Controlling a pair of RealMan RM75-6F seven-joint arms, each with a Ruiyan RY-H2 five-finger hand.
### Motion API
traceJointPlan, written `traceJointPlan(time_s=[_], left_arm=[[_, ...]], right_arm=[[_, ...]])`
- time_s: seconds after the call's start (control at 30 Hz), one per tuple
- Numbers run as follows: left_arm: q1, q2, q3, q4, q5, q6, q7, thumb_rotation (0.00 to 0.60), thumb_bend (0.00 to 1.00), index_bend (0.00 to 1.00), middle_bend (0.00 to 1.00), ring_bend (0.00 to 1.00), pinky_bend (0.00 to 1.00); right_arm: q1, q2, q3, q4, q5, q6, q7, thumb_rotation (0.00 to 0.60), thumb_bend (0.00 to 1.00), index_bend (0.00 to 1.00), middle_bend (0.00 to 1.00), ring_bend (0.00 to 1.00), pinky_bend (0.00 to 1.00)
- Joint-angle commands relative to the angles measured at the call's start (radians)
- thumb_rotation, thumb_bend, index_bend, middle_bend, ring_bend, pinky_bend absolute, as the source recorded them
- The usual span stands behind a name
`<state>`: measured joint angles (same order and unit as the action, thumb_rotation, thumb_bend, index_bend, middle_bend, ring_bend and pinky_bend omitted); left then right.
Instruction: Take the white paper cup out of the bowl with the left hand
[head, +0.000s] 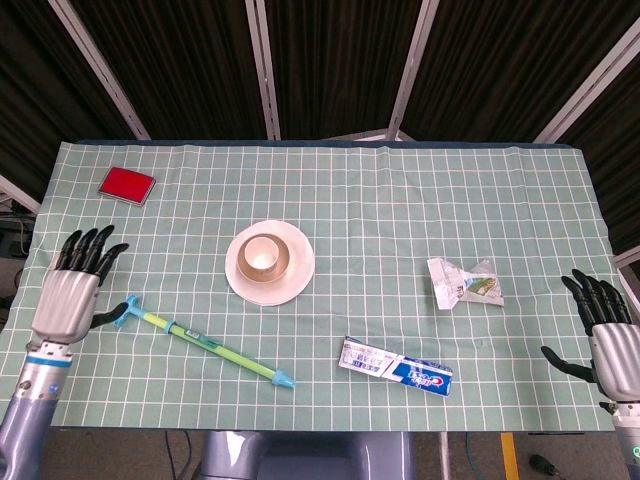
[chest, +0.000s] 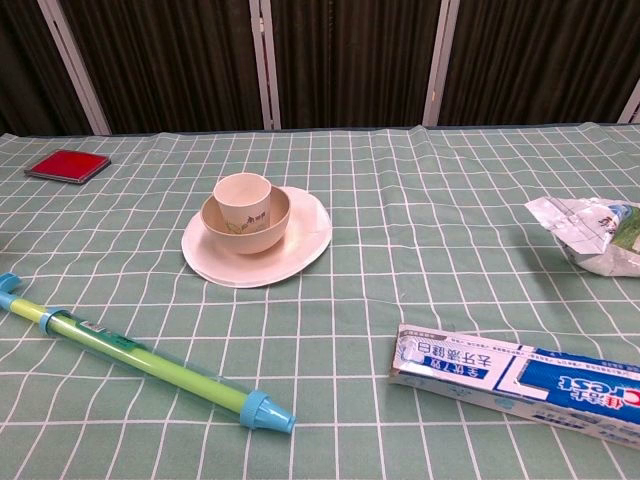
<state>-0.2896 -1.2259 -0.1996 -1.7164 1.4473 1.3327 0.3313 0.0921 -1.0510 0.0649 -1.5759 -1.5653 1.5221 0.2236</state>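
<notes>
The white paper cup stands upright inside a cream bowl, which sits on a white plate near the table's middle. My left hand is raised over the left side of the table, fingers spread, holding nothing, well left of the bowl. At the right edge, my right hand hangs open and empty. Neither hand appears in the chest view.
A green and blue syringe-like tube lies front left. A toothpaste box lies front right, a crumpled wrapper at right. A red pad sits back left.
</notes>
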Motion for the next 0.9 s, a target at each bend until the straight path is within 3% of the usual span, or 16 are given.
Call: traceJointPlan(time_s=[0.03,0.23,0.43,0.9], left_arm=[[-0.087,-0.058,-0.054,0.011,-0.071,-0.086,0.058,0.6,0.08,0.25,0.0,0.0,0.0],[-0.229,-0.148,-0.101,0.057,-0.211,-0.22,0.217,0.6,0.1,0.31,0.0,0.0,0.0],[-0.346,-0.257,-0.117,0.142,-0.305,-0.285,0.32,0.6,0.13,0.41,0.0,0.0,0.0],[-0.481,-0.425,-0.107,0.307,-0.411,-0.326,0.388,0.6,0.18,0.51,0.0,0.0,0.0]], right_arm=[[-0.001,0.005,0.002,0.002,0.002,0.002,0.014,0.6,0.09,0.03,0.0,0.0,0.0],[0.0,0.013,0.008,0.009,0.016,-0.005,0.053,0.6,0.09,0.03,0.0,0.0,0.0],[0.002,0.018,0.012,0.019,0.029,-0.016,0.082,0.6,0.09,0.03,0.0,0.0,0.0],[-0.005,0.033,0.021,0.03,0.043,-0.01,0.146,0.6,0.09,0.03,0.0,0.0,0.0]])
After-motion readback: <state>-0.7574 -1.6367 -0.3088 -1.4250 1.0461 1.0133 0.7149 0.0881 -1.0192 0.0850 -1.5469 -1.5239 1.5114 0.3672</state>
